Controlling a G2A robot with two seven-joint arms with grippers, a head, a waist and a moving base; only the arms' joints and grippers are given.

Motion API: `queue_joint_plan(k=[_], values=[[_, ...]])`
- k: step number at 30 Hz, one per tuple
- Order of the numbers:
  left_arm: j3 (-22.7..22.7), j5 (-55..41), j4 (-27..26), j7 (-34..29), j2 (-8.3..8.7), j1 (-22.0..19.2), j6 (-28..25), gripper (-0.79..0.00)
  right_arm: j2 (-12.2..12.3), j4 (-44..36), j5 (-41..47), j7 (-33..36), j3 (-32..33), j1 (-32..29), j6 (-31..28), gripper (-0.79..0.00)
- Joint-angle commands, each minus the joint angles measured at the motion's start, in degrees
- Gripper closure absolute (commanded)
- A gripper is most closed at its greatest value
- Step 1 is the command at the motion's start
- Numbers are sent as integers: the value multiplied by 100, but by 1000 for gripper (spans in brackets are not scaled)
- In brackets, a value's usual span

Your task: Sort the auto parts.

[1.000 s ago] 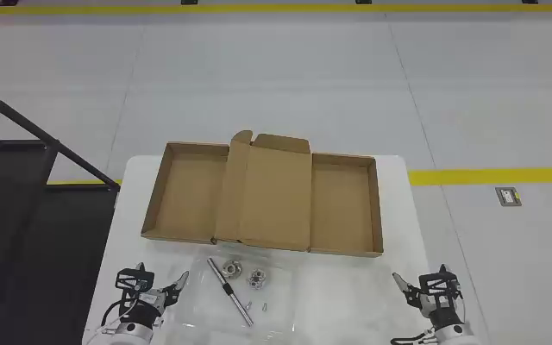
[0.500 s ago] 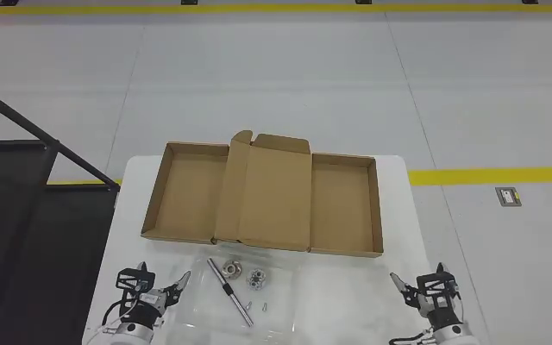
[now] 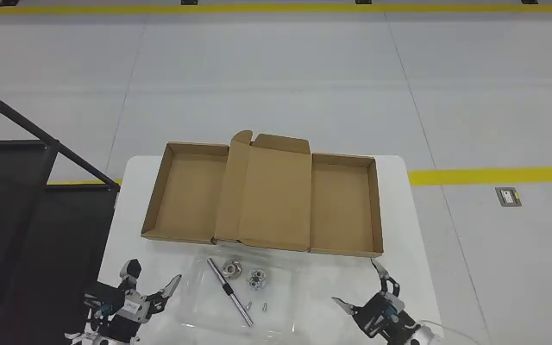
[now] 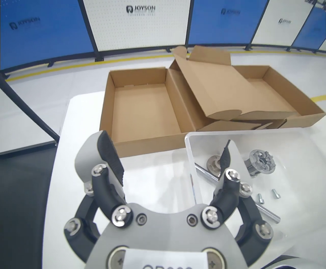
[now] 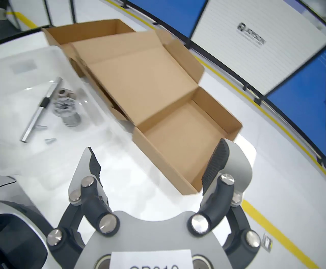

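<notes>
A clear plastic tray [image 3: 194, 297] near the table's front holds a long metal rod [image 3: 229, 291], two round metal hubs [image 3: 229, 267] [image 3: 256, 277] and small bolts [image 3: 250, 304]. Behind it lies an opened cardboard box [image 3: 263, 194] with an empty compartment on each side of its folded lid. My left gripper [image 3: 151, 285] is open just left of the tray; its wrist view shows the gripper [image 4: 166, 150], the rod [image 4: 267, 211] and a hub [image 4: 261, 161]. My right gripper [image 3: 358, 286] is open right of the tray, empty, with the rod [image 5: 40, 109] in its wrist view [image 5: 156, 152].
The white table [image 3: 405, 259] has bare surface to the right of the tray and along the box's right side. A dark frame and black floor panel [image 3: 34, 224] border the table's left. Blue and white partition panels [image 4: 137, 23] stand behind.
My right gripper has swung in from the front right corner toward the tray and turned. My left gripper has shifted slightly left and rotated. The parts have not moved.
</notes>
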Motion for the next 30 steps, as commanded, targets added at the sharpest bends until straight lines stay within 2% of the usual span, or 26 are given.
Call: queue_joint_plan(k=[1, 18, 22, 26, 30], values=[[-178, -100, 104, 283, 27, 53, -514, -785, 11, -136, -40, 164, -174, 123, -462, -785], [-229, -156, 132, 296, 32, 59, -629, -785, 17, -156, -137, 151, -257, 232, -606, -785], [-282, -347, 127, 307, 30, 69, -785, -785, 6, -148, -634, 483, -902, 888, -1324, -785], [-299, -311, 176, 270, 43, 13, -1013, -785, -125, 209, -719, 1202, -1910, 1973, -2000, -785], [-257, -134, 202, 368, 56, 8, -1315, -785, -402, 1027, -278, 2080, -2893, 3150, -2098, -785]])
